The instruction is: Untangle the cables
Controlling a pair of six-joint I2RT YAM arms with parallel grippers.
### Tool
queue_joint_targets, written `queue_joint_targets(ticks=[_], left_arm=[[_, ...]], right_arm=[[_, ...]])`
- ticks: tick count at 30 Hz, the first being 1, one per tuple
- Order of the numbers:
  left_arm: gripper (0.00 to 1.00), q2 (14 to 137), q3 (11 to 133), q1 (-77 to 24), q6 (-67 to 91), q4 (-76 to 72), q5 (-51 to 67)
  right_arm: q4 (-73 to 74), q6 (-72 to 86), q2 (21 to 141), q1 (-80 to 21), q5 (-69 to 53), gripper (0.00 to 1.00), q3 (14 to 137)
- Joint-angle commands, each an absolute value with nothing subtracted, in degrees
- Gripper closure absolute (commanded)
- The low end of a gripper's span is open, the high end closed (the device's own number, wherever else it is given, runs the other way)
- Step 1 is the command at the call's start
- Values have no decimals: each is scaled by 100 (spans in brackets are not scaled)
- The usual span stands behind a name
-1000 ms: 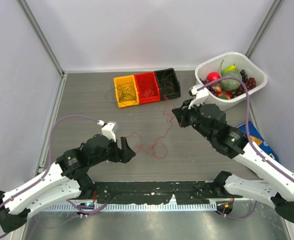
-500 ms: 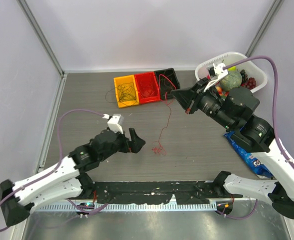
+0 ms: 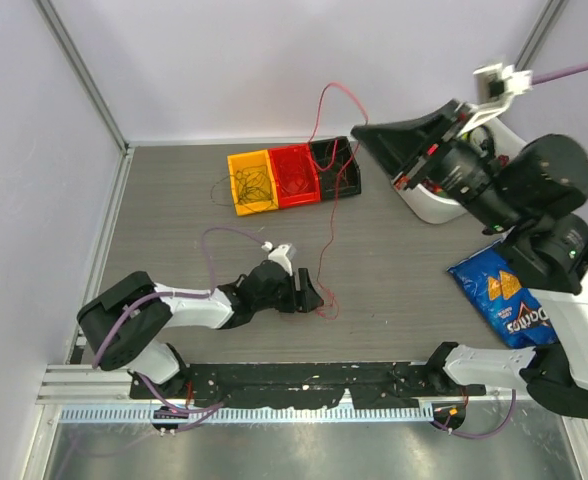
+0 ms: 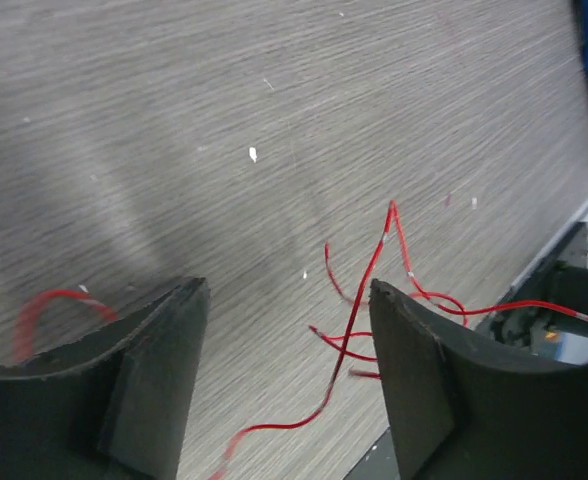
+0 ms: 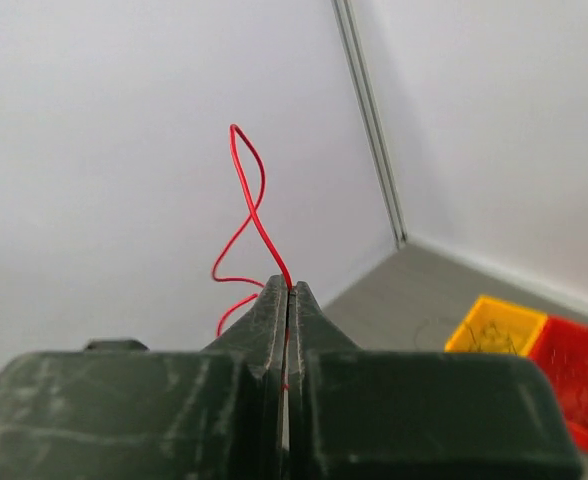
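The right gripper (image 3: 360, 128), up high, pinches a red cable (image 4: 371, 268). The cable's lower loops lie on the table (image 3: 174, 220) mostly beside one of the wide-open fingers of the left gripper (image 3: 314, 295), apparently untouched.

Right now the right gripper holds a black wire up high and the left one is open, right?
Not black: the wire held high in the right gripper is red, as the right wrist view shows. The left gripper is open.
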State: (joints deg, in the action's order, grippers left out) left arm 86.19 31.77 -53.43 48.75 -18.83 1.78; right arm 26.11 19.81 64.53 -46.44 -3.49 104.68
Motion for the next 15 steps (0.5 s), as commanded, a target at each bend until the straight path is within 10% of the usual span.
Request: queue_joint_targets(ticks=[1,15], left_arm=[[37,8850,2524,-5326,5677,-3163,536],[87,6463,2293,-5326,5335,-565,-438]], right_arm=[[2277,1767,6723,-4658,-264,99,11870],[1161,792,7392,-4667,623,99,12282]])
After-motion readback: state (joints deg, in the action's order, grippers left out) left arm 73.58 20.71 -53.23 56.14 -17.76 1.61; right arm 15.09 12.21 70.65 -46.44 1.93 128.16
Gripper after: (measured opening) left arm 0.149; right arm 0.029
